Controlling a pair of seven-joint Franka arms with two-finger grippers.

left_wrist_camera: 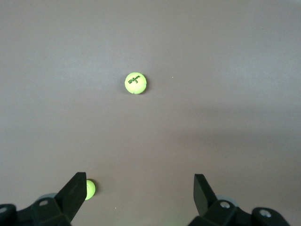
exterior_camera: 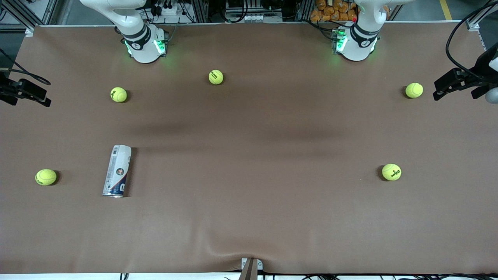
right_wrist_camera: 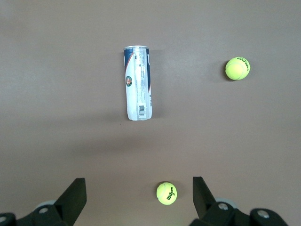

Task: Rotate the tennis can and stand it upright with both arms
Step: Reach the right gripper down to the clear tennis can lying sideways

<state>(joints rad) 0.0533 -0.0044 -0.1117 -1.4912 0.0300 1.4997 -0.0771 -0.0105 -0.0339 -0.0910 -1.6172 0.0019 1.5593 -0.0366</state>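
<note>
The tennis can (exterior_camera: 116, 171) lies on its side on the brown table toward the right arm's end, its silver rim end nearest the front camera. It also shows in the right wrist view (right_wrist_camera: 138, 82). My right gripper (right_wrist_camera: 138, 184) is open and empty, held high over the table with the can well clear of its fingers. My left gripper (left_wrist_camera: 139, 181) is open and empty, high over the left arm's end, with no can in its view. Both grippers show in the front view; the arm bases (exterior_camera: 144, 44) (exterior_camera: 356, 42) do too.
Several yellow-green tennis balls lie scattered: one (exterior_camera: 46, 177) beside the can, one (exterior_camera: 118, 94) farther from the camera, others (exterior_camera: 216, 77) (exterior_camera: 414, 90) (exterior_camera: 391, 172). Black grippers reach in at both table ends.
</note>
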